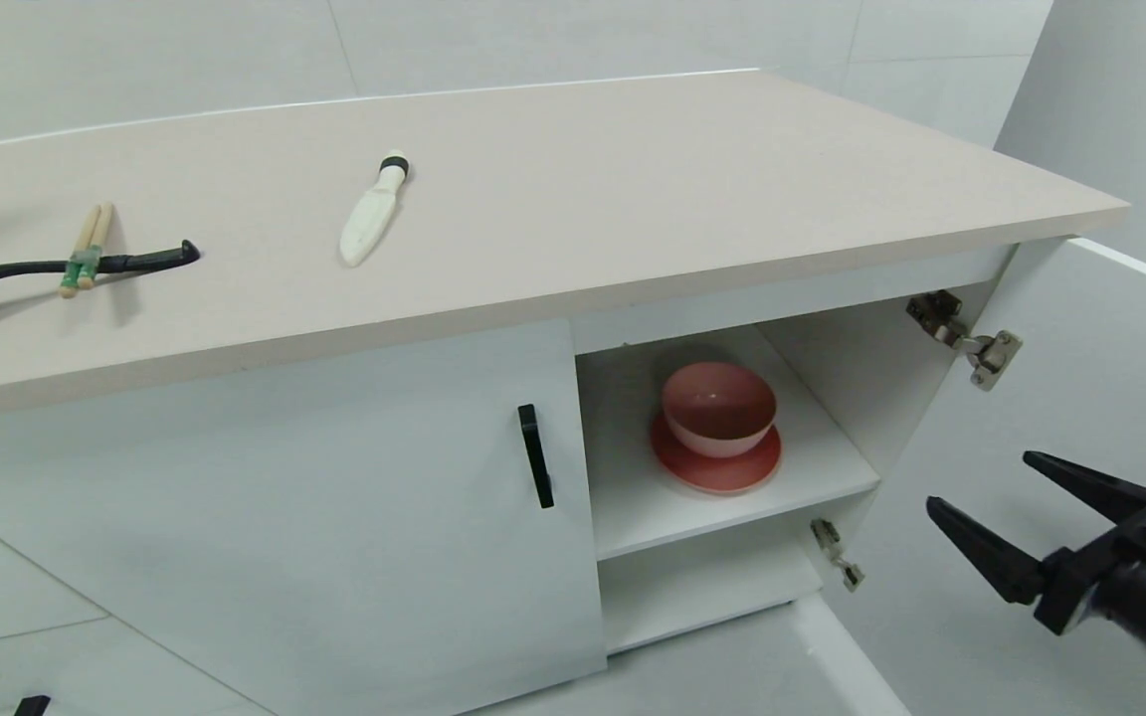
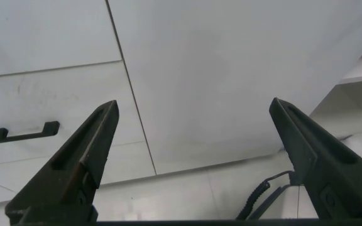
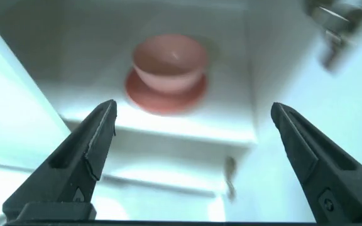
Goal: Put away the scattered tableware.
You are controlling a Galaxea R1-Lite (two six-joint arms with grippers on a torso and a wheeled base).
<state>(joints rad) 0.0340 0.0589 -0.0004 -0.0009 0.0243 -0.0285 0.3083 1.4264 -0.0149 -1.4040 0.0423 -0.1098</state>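
Note:
A pink bowl (image 1: 718,406) sits on a red plate (image 1: 715,462) on the upper shelf (image 1: 653,497) of the open cabinet; both also appear in the right wrist view, bowl (image 3: 168,59) on plate (image 3: 144,100). My right gripper (image 1: 979,480) (image 3: 192,107) is open and empty, out in front of the shelf and apart from the bowl. On the countertop (image 1: 633,189) lie a white paddle-shaped utensil (image 1: 372,211), a pair of wooden chopsticks (image 1: 86,251) and a black-handled utensil (image 1: 135,263). My left gripper (image 2: 193,103) is open and empty, low before white cabinet fronts.
The left cabinet door (image 1: 334,517) is closed and has a black handle (image 1: 535,455). The right door (image 1: 1080,398) stands swung open on metal hinges (image 1: 966,338). A lower shelf (image 1: 702,587) lies beneath the upper one. Another black handle (image 2: 24,132) and a cable (image 2: 263,194) face the left wrist.

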